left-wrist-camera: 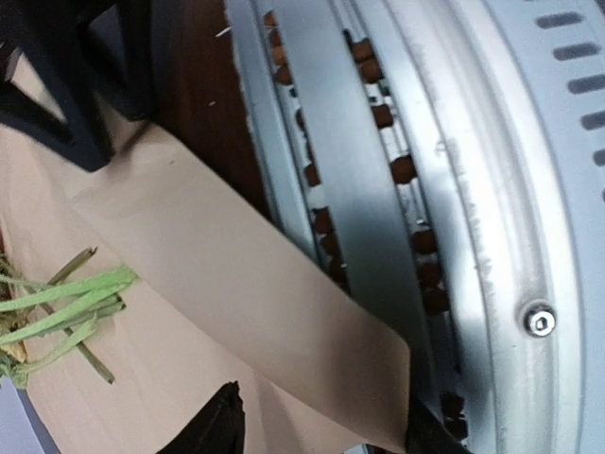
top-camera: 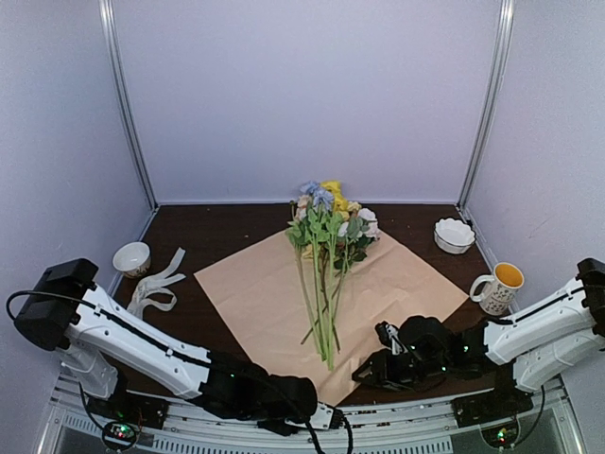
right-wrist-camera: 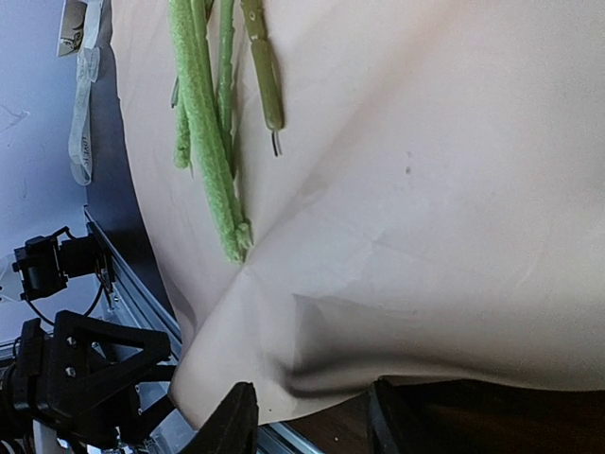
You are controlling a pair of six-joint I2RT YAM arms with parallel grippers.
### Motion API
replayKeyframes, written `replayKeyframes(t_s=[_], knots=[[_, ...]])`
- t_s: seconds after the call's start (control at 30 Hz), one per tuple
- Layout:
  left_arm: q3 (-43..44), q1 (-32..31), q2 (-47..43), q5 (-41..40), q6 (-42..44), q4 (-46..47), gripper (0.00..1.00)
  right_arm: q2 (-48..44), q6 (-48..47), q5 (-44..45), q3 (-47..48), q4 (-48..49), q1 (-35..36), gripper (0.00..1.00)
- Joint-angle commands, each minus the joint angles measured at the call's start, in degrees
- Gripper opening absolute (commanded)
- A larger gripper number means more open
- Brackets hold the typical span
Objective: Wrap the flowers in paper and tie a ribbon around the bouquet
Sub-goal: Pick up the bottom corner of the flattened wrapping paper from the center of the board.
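While the flowers (top-camera: 326,274) lay along the middle of the paper (top-camera: 255,293), blooms pointing away from the arms, that sheet was spread flat on the table (top-camera: 217,232), tan side up, with no fold over the stems. The ribbon (top-camera: 156,284) lay well apart at the left, untouched. The left gripper (left-wrist-camera: 321,427) stood spread with the paper's near corner between its fingers. The right gripper (right-wrist-camera: 307,416) stood spread astride the near right edge, pinching nothing. Wrapping had barely begun, by my judgement, and tying was wholly left.
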Motion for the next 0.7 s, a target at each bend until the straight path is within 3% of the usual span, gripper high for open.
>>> replayKeyframes(t_s=[0.0,0.23,0.33,0.5,0.67], knots=[[-3.8,0.8,-2.3,-9.5,-2.7,11.0,0.49,-1.2,-0.2,1.5,-0.5,-2.2,0.5,0.42],[-5.0,1.5,-3.9,-10.7,-4.0,14.5,0.23,-5.4,-2.1,1.9,1.5,-10.9,0.3,0.42],[-5.6,2.5,-5.7,-7.8,-4.3,14.9,0.02,-7.9,-5.4,2.8,5.7,-19.8,-0.2,0.42],[-5.9,6.3,-8.5,-1.1,-4.6,14.5,0.00,-13.6,-12.6,7.4,13.5,-35.8,-3.2,0.44],[-2.9,9.6,-9.4,9.2,-2.1,11.1,0.00,-12.8,-21.7,2.7,19.1,-40.9,-11.4,0.47]])
